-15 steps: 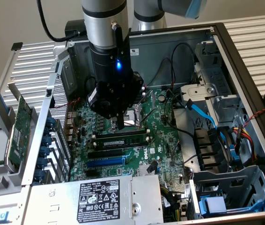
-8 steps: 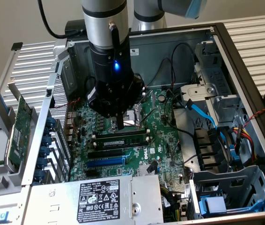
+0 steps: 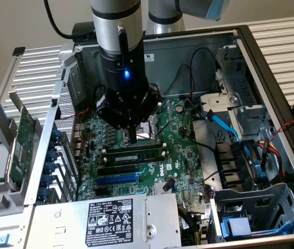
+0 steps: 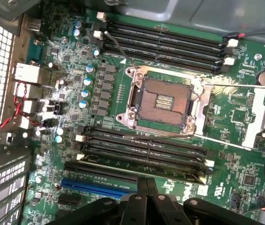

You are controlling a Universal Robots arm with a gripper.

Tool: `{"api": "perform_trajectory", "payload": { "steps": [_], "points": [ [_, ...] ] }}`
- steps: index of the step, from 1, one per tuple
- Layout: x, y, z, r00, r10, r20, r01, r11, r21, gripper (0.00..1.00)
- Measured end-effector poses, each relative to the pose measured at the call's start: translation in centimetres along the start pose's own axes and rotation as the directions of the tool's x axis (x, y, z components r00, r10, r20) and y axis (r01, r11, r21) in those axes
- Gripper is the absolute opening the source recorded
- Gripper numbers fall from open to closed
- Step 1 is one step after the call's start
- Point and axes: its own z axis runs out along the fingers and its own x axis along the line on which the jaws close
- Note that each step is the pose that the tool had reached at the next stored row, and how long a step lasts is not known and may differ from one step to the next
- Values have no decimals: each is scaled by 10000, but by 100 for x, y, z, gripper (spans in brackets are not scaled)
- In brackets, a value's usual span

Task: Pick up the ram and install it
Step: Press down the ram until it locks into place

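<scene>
One ram, a long thin green circuit-board stick (image 3: 134, 154) (image 4: 142, 167). It stands on edge in a black memory slot on the green motherboard (image 3: 181, 155) (image 4: 245, 154) inside the open grey metal computer case (image 3: 251, 67). Its long axis runs along the slot, parallel to the neighbouring slots, left to right across the exterior view. It sits in the slot of its bank farthest from the square metal CPU socket (image 3: 149, 132) (image 4: 163, 101). Its broad side shows in the exterior view, with dark chips and a whitish label.

There are two banks of black slots with white end clips, four each, one on either side of the socket. One blue expansion slot (image 3: 117, 179) (image 4: 97, 185).

One black gripper (image 3: 132, 139) (image 4: 146, 188) hangs just above the ram, fingers (image 4: 141, 187) pressed together with nothing between them. Contact with the ram can't be told.
</scene>
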Motion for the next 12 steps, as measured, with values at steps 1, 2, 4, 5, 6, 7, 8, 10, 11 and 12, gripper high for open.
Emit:
{"api": "perform_trajectory", "payload": {
  "steps": [1,2,4,5,6,7,8,10,11,12],
  "points": [
    [0,0,0,9999,160,-4,-160,9999,2,10],
    [0,0,0,9995,310,-7,-310,9995,4,10],
    [0,0,0,9981,609,-15,-609,9981,7,10],
    [0,0,0,9971,757,-18,-757,9971,9,10],
    [0,0,0,9959,904,-21,-904,9959,10,10],
    [0,0,0,9946,1042,-24,-1042,9946,12,10],
    [0,0,0,9936,1129,-26,-1129,9936,13,10],
    [0,0,0,9936,1132,-26,-1132,9936,13,10],
    [0,0,0,9936,1132,-26,-1132,9936,13,10],
    [0,0,0,9936,1132,-27,-1132,9936,14,10]
  ]
}}
